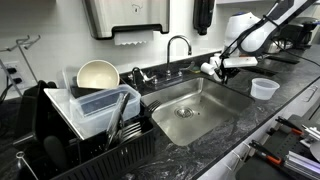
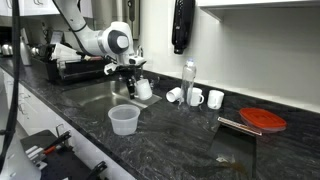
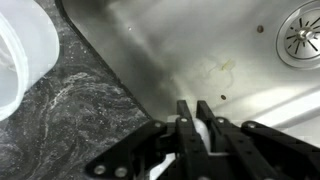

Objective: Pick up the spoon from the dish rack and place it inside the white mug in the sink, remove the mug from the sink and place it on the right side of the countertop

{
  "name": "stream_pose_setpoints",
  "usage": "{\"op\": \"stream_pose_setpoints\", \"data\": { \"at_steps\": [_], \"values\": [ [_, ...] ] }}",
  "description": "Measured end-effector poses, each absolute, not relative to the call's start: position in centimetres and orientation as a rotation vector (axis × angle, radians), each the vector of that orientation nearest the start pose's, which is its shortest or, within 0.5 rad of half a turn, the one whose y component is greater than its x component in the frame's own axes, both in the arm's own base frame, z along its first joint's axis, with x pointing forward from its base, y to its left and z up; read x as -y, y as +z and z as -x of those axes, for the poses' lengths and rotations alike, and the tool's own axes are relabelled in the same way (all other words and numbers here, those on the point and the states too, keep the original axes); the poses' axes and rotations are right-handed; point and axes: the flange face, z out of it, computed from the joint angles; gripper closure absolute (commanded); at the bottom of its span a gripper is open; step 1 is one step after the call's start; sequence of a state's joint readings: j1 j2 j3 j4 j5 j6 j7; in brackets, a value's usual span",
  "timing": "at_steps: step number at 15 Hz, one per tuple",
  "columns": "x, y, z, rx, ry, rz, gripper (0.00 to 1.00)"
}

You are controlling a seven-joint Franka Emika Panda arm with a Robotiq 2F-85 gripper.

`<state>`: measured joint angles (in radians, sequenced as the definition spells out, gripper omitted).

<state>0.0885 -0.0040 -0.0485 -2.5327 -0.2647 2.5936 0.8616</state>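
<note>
My gripper (image 1: 224, 67) is shut on the white mug (image 1: 210, 70) and holds it in the air over the right edge of the sink (image 1: 190, 112). In an exterior view the mug (image 2: 143, 88) hangs under the gripper (image 2: 130, 74). In the wrist view the fingers (image 3: 196, 118) pinch the mug's handle above the steel basin (image 3: 190, 50). The dish rack (image 1: 100, 140) stands left of the sink. The black countertop (image 1: 290, 95) lies to the right. I cannot see the spoon.
A translucent round tub (image 1: 264, 88) (image 2: 123, 120) (image 3: 15, 50) stands on the countertop near the sink. A cream bowl (image 1: 97, 75) sits in the rack. A bottle (image 2: 189, 80), several white mugs (image 2: 205, 98) and a red plate (image 2: 263, 120) stand further along. The tap (image 1: 178, 45) rises behind the sink.
</note>
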Motion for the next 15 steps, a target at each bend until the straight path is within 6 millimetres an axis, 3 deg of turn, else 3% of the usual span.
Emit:
{"op": "stream_pose_setpoints", "data": {
  "at_steps": [7,15],
  "values": [
    [1.6,28.5,-44.9,-1.302,-0.210,2.949,0.97],
    [5.0,28.1,-44.4,-1.554,-0.268,2.723,0.97]
  ]
}}
